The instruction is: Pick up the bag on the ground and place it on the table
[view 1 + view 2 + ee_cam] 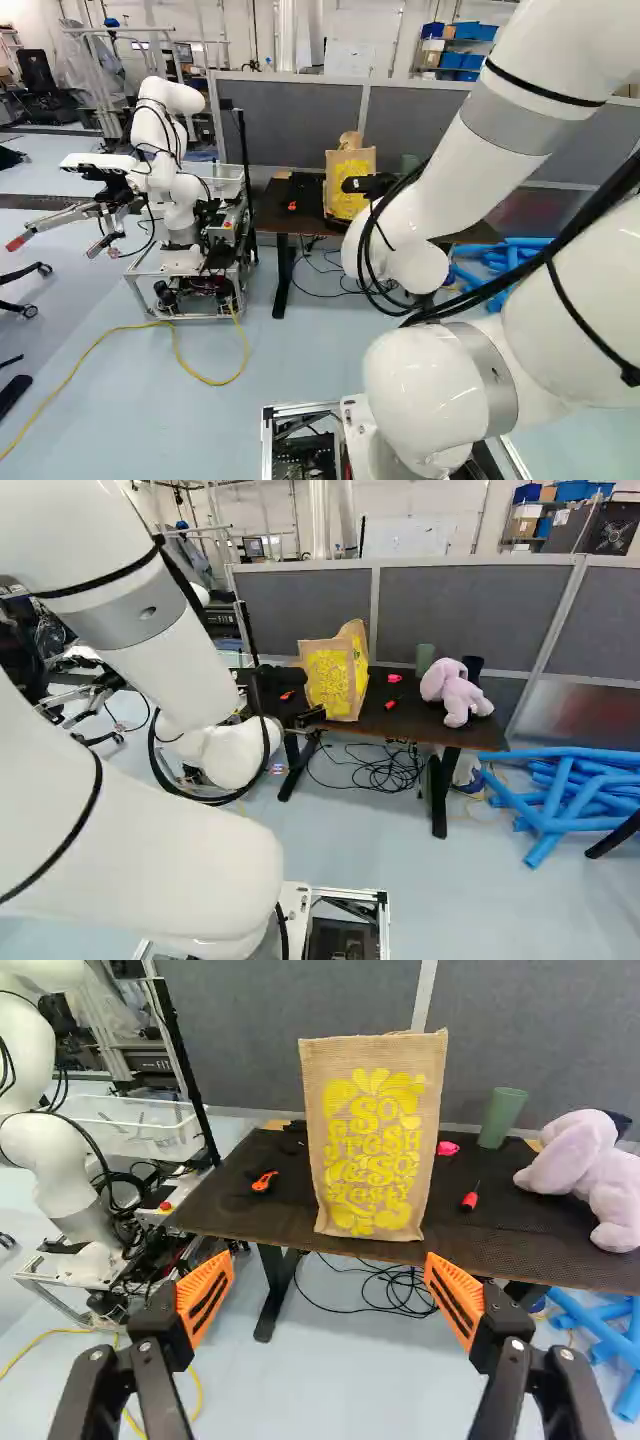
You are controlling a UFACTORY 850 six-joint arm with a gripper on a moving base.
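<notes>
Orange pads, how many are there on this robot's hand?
2: one pad and its twin, on opposite sides of the open hand, facing each other.

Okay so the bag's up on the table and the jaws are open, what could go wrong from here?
The bag stands right at the front edge of the table, so a nudge from the open jaws or the arm could tip it off. Loose black cables lie on the floor beneath the table; if the base drives closer, it might snag them. A sideways sweep along the tabletop could also knock the plush toy.
</notes>
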